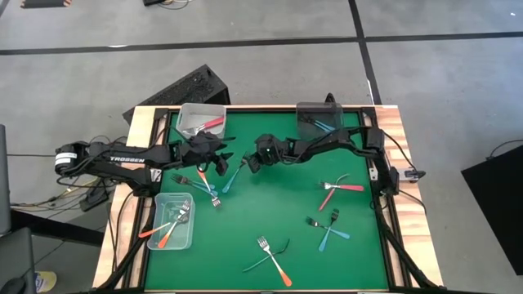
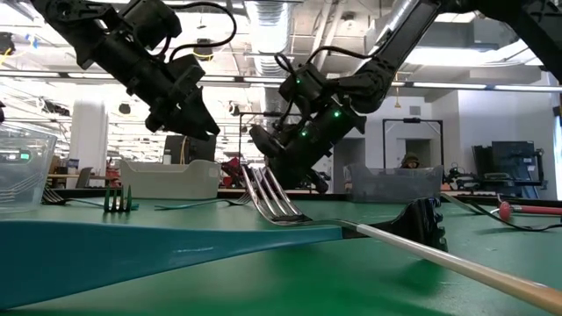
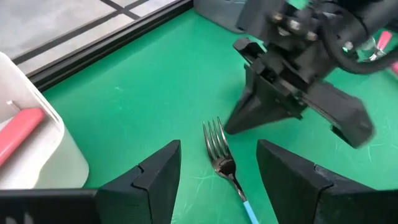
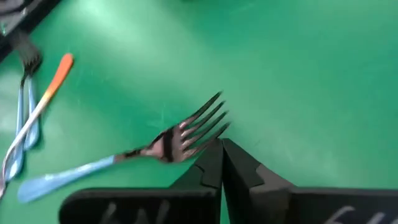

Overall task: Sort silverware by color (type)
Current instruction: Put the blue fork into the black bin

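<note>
A blue-handled fork (image 1: 233, 175) lies flat on the green table, left of centre. My right gripper (image 4: 221, 146) is shut, its fingertips down at the table right beside the fork's tines (image 4: 202, 121). My left gripper (image 3: 219, 149) hangs open a little above the same fork (image 3: 221, 163), which shows between its two fingers without touching them. Other silverware lies scattered: crossed forks (image 1: 204, 186) near the left gripper, a red and teal pair (image 1: 335, 189), a blue pair (image 1: 331, 229), and an orange and teal pair (image 1: 274, 257). My right gripper's shut fingertips (image 4: 214, 163) slant down from the table's right side and stand at the ends of the fork's tines (image 4: 219, 127). Nothing shows between the fingers. Whether they touch the tines, I cannot tell. The fork lies flat on the table.
A white bin (image 1: 189, 110) at the far left holds red-handled pieces. A dark grey bin (image 1: 304, 110) at the far right holds blue ones. A clear bin (image 1: 189, 237) at the near left holds orange ones. The two grippers stand close together over the fork.
</note>
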Motion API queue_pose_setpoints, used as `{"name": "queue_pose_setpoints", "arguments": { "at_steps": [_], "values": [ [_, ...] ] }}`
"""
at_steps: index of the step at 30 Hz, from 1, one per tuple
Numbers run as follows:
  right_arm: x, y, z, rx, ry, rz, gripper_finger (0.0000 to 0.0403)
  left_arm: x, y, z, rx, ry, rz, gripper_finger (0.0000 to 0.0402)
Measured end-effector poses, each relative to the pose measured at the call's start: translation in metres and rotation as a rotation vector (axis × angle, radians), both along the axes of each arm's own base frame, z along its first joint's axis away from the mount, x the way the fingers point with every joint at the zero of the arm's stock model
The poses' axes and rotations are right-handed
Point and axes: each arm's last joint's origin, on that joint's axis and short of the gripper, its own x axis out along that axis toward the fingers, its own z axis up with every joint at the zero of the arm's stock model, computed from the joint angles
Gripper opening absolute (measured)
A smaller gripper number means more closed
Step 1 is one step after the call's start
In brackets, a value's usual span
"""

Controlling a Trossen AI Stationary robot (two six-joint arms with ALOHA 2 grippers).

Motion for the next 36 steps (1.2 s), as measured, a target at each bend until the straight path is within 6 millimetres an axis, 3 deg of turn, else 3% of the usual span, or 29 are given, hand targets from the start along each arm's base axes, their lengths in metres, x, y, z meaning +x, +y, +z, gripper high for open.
{"name": "queue_pose_setpoints", "arguments": {
  "at_steps": [5,12,15,27,36],
  "values": [
    [-0.001,-0.004,0.000,0.007,-0.009,-0.042,0.0061,0.004,-0.001,-0.007,0.027,0.048,0.009,0.0197],
    [0.002,-0.005,0.000,0.014,-0.053,-0.061,0.0160,0.020,-0.002,-0.045,-0.013,0.178,-0.019,0.0197],
    [0.004,-0.003,-0.001,0.011,-0.072,-0.056,0.0179,0.028,-0.001,-0.057,-0.023,0.183,-0.031,0.0197],
    [0.004,-0.004,-0.001,0.010,-0.070,-0.060,0.0120,0.042,-0.004,-0.080,-0.106,0.149,-0.119,0.0197],
    [0.005,0.006,-0.002,0.015,-0.049,-0.037,0.0113,0.052,-0.019,-0.082,-0.098,0.098,-0.234,0.0196]
  ]
}}
